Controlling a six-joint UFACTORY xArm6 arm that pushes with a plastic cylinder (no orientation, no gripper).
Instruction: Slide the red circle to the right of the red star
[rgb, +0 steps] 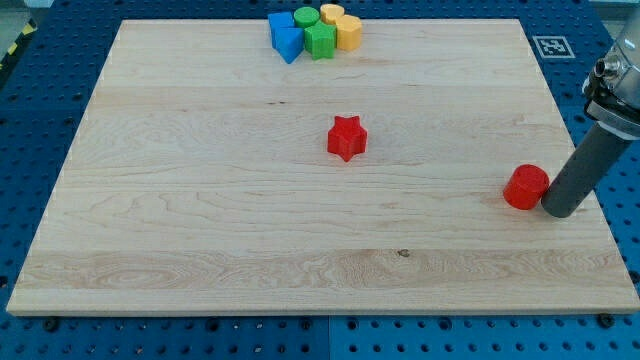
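Camera view shows the wooden board (200, 220) on a blue perforated table (30, 120); red circle (526, 187) sits near the view's right edge, well apart from the red star (347, 138) at mid-board; my tip (562, 210) stands just beside the circle on its right side, touching it or very nearly, I cannot tell which; no pincer on this rig, only the dark rod, so nothing is clamped or let go, contact is by pushing alone; a cluster of blue (285, 36), green (316, 32) and yellow blocks (343, 28) sits packed together at the view's top, far from the work; judgement: the circle already lies to the star's right but distant and lower in the view, so the step in hand looks like a push toward the view's left and slightly up, to bring it near the star's right side; to do it well I would keep the tip centred behind the circle on the line running to the spot just right of the star; an off-centre push on a round block will let it roll off the rod to one side; go slowly, correct early, and stop short so the circle does not knock the star out of place; clear wood lies between the two, nothing to steer round.
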